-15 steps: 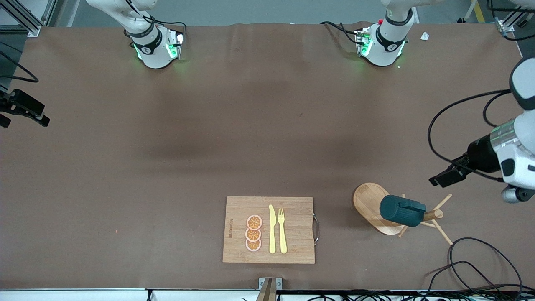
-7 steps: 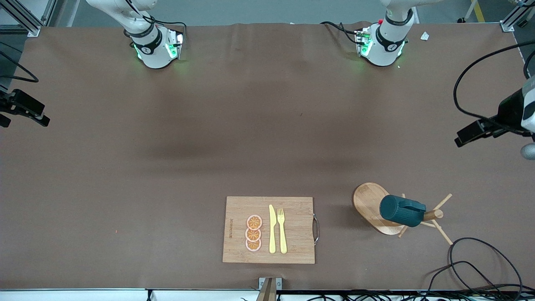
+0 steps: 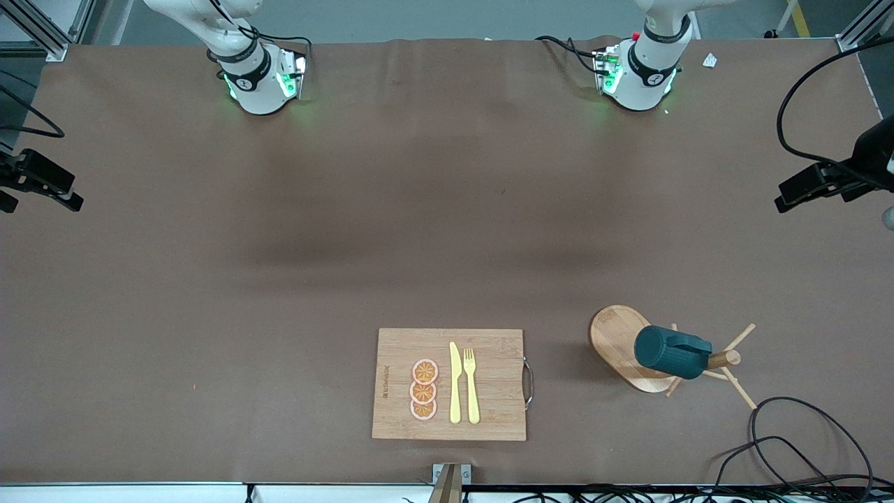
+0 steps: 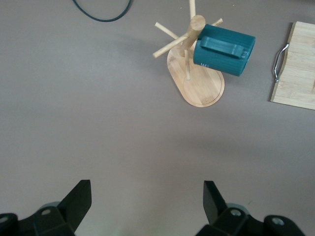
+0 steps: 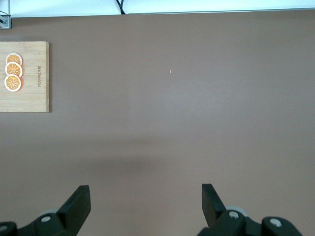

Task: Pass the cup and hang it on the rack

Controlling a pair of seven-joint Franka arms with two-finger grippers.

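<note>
Cup (image 3: pixel 672 353) on rack (image 3: pixel 628 347); three orange slices (image 3: pixel 424 390).

- My left gripper (image 3: pixel 803 190) hangs in the air over the table's edge at my left arm's end, with only the dark hand and a bit of the wrist showing in the front view.
- Its two fingers (image 4: pixel 76 199) are spread wide, nothing between them, pointing down at the table.
- My right gripper (image 3: pixel 42 190) is up over the table's edge at my right arm's end, where that arm waits.
- Its fingers (image 5: pixel 78 201) are likewise spread wide and bare.
- Both my bases stand along the table's edge farthest from the front camera, green lights lit.
</note>
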